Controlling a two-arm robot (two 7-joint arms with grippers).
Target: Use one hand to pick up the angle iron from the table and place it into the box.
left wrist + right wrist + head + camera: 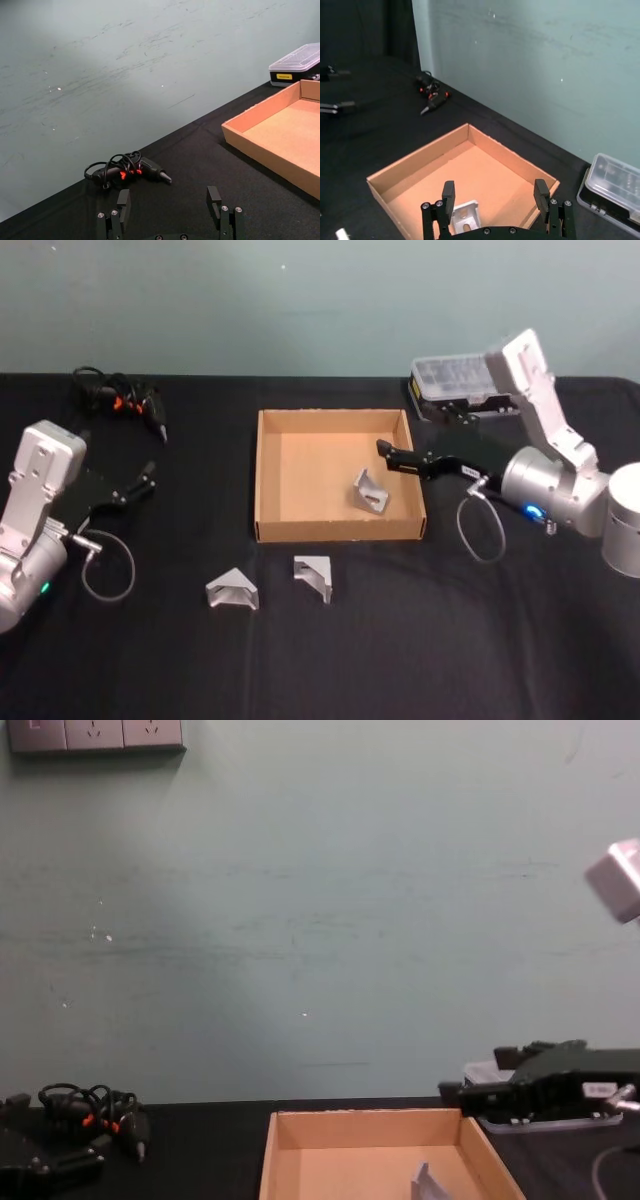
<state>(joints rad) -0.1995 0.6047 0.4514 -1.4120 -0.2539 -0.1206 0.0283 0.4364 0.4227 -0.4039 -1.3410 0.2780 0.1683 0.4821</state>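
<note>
- Where is the angle iron (370,492)?
- It is in the box (270,470), in the near right part, close to the right wall. It is the only thing in there. One flat side sticks up, and the side with the holes faces near and right. I cannot tell which way is its long way.
- Are there more?
- Yes. A second angle iron (232,590) and a third angle iron (313,577) sit on the table (400,660), just near of the box. They are side by side but not touching.
- What is the right gripper (385,448) doing?
- It reaches left over the box's right wall. Its fingers (449,192) are apart and hold nothing. It does not touch the angle iron.
- And the left gripper (148,475)?
- It is far off on the left, fingers apart too, pointing at the cable bundle (120,398).
- What is behind the right arm?
- A plastic case (455,380), lid closed.
</note>
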